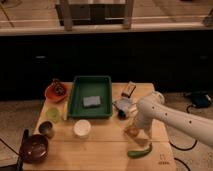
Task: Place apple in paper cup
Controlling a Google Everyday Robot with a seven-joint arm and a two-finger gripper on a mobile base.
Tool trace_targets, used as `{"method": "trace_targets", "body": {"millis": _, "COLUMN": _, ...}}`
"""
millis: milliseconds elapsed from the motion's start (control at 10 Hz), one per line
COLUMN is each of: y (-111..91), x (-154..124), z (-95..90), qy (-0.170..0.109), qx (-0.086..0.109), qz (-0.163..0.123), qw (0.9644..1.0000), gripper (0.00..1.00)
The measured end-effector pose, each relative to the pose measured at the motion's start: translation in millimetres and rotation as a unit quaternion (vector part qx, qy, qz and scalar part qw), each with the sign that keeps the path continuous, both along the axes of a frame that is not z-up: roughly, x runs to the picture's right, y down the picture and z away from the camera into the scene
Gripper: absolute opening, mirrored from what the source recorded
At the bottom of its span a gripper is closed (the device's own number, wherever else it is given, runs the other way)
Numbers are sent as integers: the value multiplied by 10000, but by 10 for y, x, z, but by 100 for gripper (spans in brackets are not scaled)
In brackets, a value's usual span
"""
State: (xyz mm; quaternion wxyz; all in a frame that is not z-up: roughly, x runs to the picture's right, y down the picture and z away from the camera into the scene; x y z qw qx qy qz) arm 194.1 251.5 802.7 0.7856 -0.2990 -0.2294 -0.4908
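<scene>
The apple (131,131) shows as a small orange-red patch on the wooden table, right of the middle, partly hidden by my arm. My gripper (134,126) comes in from the right on the white arm and sits right at the apple, low over the table. The paper cup (82,128) stands upright, white with a wide mouth, about a hand's width to the left of the apple, just in front of the green tray.
A green tray (75,100) holds a grey-blue sponge (92,101). A pale green cup (53,115), a small metal cup (46,129), a dark red bowl (34,148) and an orange bowl (56,91) stand at the left. A green chili (140,151) lies near the front edge. Packets (125,97) lie behind my arm.
</scene>
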Motion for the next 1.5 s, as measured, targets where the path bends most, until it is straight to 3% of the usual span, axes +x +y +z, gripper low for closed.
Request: {"method": "trace_targets", "body": {"millis": 1500, "y": 35, "x": 82, "z": 13, "qy": 15, "qx": -83, "qz": 52, "qw": 10000, "gripper": 80}}
